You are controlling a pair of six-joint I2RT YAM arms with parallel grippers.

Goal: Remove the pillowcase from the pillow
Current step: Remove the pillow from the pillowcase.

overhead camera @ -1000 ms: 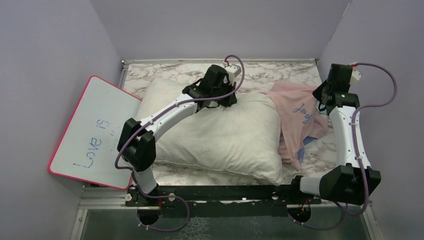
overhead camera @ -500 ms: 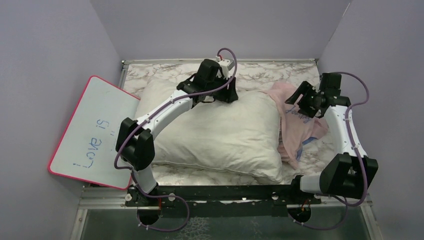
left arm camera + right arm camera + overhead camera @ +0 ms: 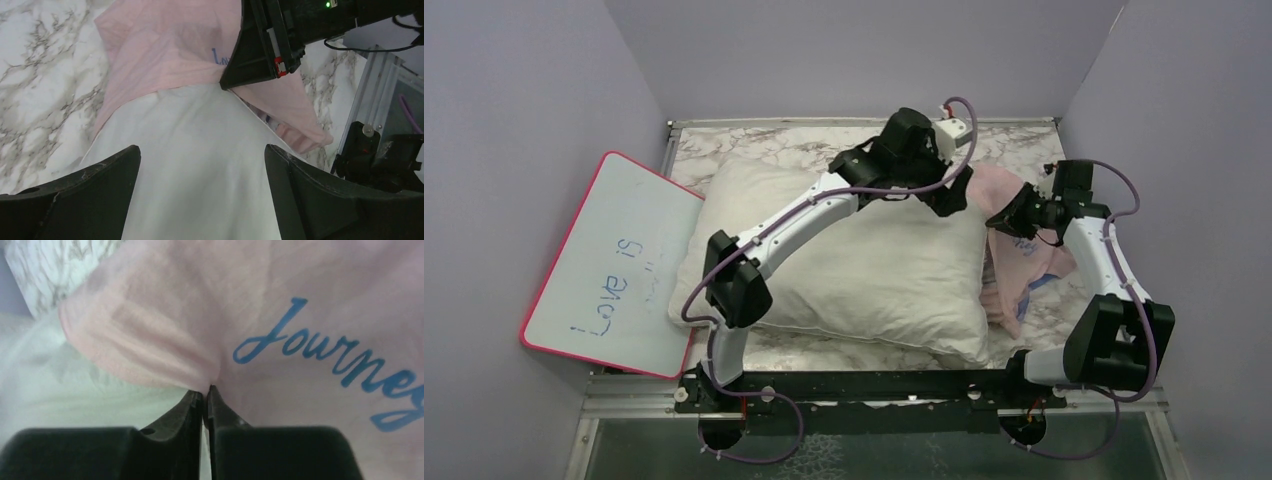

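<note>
The plain white pillow (image 3: 854,270) lies across the middle of the marble table. The pale pink pillowcase (image 3: 1032,262) with blue lettering is bunched over the pillow's right end and trails onto the table. My left gripper (image 3: 954,200) hovers open over the pillow's far right corner. In its wrist view white pillow (image 3: 195,200) fills the gap between the jaws (image 3: 201,150), and the pillowcase (image 3: 165,45) lies just beyond. My right gripper (image 3: 1006,218) is shut, its tips (image 3: 205,390) pinching a puckered fold of the pillowcase (image 3: 300,315) where it meets the pillow (image 3: 75,385).
A pink-edged whiteboard (image 3: 609,265) with handwriting leans at the left, touching the pillow's left end. Lilac walls close in on the left, back and right. A strip of marble tabletop (image 3: 784,140) shows behind the pillow. The two grippers are close together.
My left gripper opened and swung right from the pillow's far middle to its right end. My right arm dropped onto the pillowcase, opened, then shut on its fabric.
</note>
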